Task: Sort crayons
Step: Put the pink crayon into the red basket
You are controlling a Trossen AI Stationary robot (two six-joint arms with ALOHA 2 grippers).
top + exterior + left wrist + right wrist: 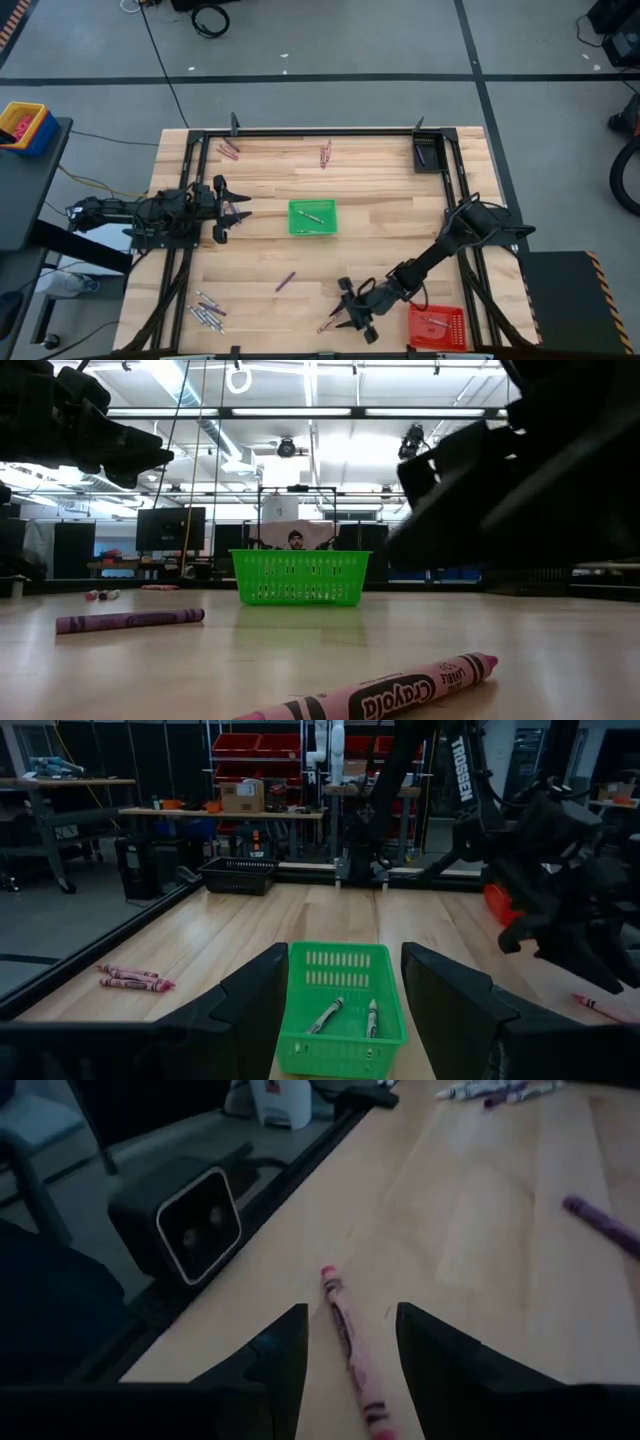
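At the bottom centre of the high view the right gripper [343,318] hangs just over the pale wooden plank table [380,235], its two dark fingers parted and holding nothing. Between them, in the right wrist view, lies a slim reddish-pink crayon with a paper wrapper and a blunt pointed tip [346,1328], flat on the wood and not clasped. To the right of the gripper sits a red square mesh tray [437,326] with a crayon in it. At lower left a cluster of pale grey-lilac crayons [208,310] lies fanned out, and a single purple crayon [286,281] lies slantwise nearer the middle. At mid frame stands the green slotted plastic basket [313,217], with two pale crayons [345,1015] side by side on its floor. Left of it the left gripper [236,212] waits, fingers wide apart and empty. Along the top edge lie a reddish-pink group [230,150] at upper left, another reddish pair [325,153] at upper middle, and a dark square tray [430,152] at upper right.
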